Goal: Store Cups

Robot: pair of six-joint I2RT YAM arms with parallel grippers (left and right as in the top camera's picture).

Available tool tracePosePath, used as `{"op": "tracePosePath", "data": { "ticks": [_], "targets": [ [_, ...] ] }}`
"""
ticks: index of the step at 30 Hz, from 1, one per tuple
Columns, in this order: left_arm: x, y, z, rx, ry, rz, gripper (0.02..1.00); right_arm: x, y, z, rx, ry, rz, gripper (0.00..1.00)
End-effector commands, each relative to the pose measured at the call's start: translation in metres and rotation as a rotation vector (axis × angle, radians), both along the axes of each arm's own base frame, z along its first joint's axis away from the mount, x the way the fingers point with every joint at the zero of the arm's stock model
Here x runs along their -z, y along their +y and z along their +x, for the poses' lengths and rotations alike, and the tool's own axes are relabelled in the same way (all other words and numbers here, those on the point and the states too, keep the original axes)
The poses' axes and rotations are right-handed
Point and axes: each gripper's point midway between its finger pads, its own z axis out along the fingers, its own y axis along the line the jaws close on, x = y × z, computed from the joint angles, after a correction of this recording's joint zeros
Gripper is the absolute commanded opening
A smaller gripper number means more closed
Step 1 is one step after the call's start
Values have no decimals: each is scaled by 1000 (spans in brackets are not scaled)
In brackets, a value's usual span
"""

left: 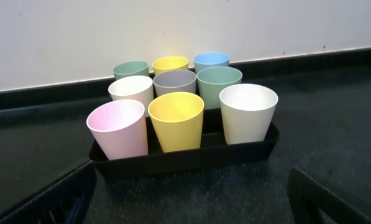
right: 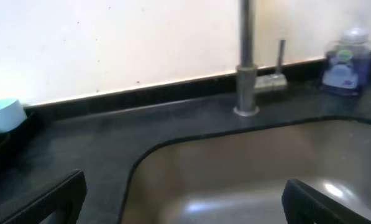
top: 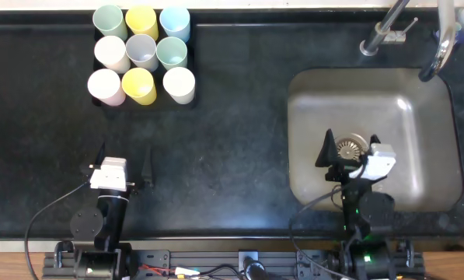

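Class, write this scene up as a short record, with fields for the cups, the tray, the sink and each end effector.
Cups: nine, upright, in three rows of three in the tray
Tray: black, on the counter, left of the sink
Sink: steel, tap behind it
Left end effector: open, above the counter, short of the tray
Right end effector: open, above the sink

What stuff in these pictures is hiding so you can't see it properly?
Tall steel tap: right wrist view, the top edge cuts off its spout.
Light blue plastic cup: right wrist view, the left edge cuts off part.
Clear blue soap bottle: right wrist view, its label is blurred.
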Motion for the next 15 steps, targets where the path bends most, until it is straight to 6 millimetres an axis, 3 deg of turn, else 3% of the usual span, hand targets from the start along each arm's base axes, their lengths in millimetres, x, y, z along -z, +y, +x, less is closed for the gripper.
{"op": "tracePosePath", "data": {
  "ticks": [1, 15],
  "targets": [
    [0, 2, 0, -8, -4, 19, 998, 0, -15, -9, 59, -51, 13, 996],
    [0, 2, 0, -8, -4, 19, 998, -6, -16, -15, 61, -110, 17, 998]
  ]
}}
